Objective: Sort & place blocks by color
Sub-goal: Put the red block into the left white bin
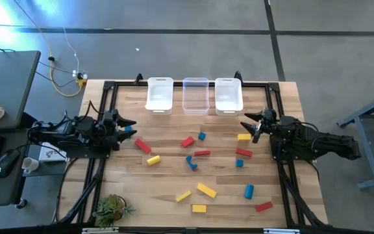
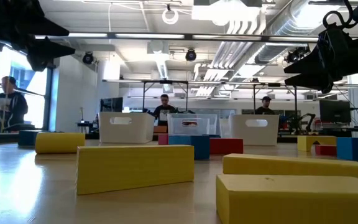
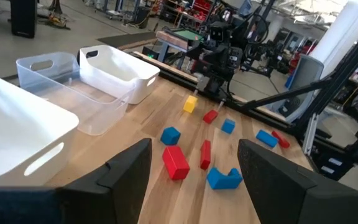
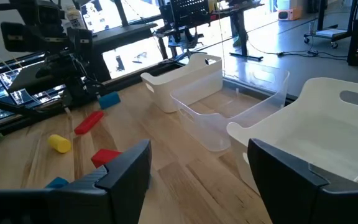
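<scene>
Grey concrete floor [image 1: 174,52], exposed ceiling ducts [image 2: 260,25], seated people [image 2: 165,107], desk [image 1: 5,84]

Left hand [image 1: 130,123] open, raised at left edge; right hand [image 1: 247,123] open, opposite.

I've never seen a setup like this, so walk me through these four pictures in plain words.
This is a robot with two dark arms at a wooden table. One picture looks straight down, one looks level across the tabletop, and two come from cameras on the wrists. The left gripper and right gripper both hang open above the table's sides, holding nothing. Three bins stand in a row at the far edge, with nothing in them. Small red, yellow and blue blocks lie scattered on the wood, waiting to be sorted.
</scene>
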### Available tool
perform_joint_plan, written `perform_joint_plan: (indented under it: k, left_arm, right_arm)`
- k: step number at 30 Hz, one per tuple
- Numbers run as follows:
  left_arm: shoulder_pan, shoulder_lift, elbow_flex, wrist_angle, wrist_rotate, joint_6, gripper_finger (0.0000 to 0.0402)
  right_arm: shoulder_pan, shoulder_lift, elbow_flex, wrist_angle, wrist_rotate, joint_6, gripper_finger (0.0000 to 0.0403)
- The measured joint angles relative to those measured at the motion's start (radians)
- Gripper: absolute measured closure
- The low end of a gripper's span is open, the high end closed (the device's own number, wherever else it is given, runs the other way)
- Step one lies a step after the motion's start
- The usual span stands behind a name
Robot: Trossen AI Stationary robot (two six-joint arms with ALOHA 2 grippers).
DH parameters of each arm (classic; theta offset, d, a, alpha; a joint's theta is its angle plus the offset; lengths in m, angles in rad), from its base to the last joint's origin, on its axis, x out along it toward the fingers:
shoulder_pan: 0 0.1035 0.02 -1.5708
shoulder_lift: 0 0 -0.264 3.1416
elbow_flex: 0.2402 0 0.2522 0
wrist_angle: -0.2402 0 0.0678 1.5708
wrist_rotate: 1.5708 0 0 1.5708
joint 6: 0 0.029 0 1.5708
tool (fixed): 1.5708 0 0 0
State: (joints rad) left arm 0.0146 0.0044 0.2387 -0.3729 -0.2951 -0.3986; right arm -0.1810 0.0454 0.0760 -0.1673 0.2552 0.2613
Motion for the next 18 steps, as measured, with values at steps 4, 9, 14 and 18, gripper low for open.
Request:
perform_joint_plan:
  k: [4,9,14,18]
  left_arm:
    - [0.000,0.000,0.000,0.000,0.000,-0.040,0.0172]
    - [0.000,0.000,0.000,0.006,-0.022,-0.044,0.0172]
    - [0.000,0.000,0.000,0.021,-0.023,-0.031,0.0172]
    - [0.000,0.000,0.000,0.060,-0.019,0.048,0.0172]
  right_arm:
    - [0.000,0.000,0.000,0.000,0.000,0.000,0.0148]
    - [0.000,0.000,0.000,0.000,0.000,0.000,0.0148]
    - [0.000,0.000,0.000,0.000,0.000,0.000,0.0148]
    - [0.000,0.000,0.000,0.000,0.000,0.000,0.0148]
